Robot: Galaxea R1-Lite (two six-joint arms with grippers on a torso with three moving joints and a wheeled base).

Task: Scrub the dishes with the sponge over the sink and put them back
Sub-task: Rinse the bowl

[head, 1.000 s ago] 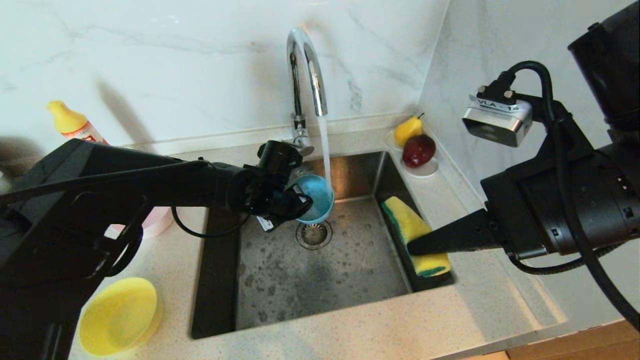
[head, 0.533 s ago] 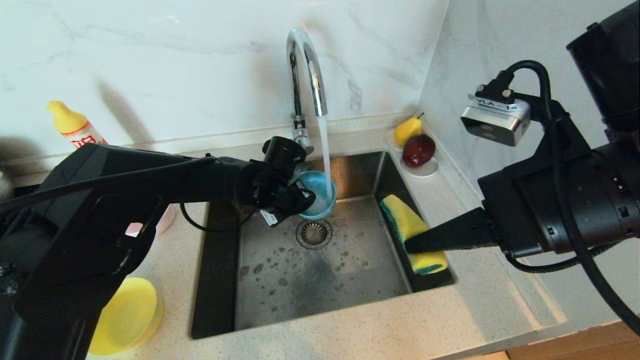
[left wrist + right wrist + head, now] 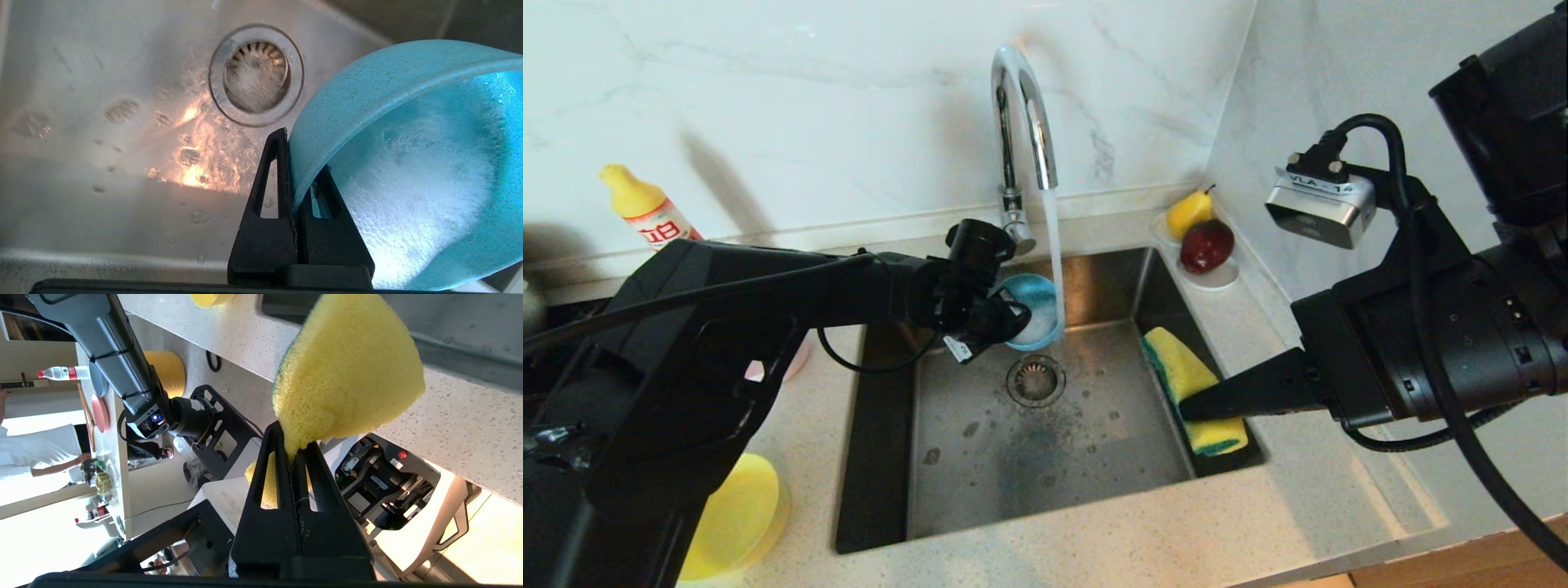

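Over the sink (image 3: 947, 490), the left gripper (image 3: 1011, 320) clamped the light blue bowl (image 3: 1033, 318) under the tap's (image 3: 1021, 106) stream; the right gripper (image 3: 1188, 404) pinched the sponge (image 3: 1184, 371) at the sink's right edge.

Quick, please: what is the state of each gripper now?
Left gripper: closed on blue bowl.
Right gripper: closed on sponge.

- The blue bowl (image 3: 1033, 320) is hanging over the sink (image 3: 1045, 457), at twelve o'clock from the drain (image 3: 1036, 380).
- The sponge (image 3: 1192, 384) is sitting at the drain's three o'clock.
- The saucer (image 3: 1217, 279) is lying at two o'clock.
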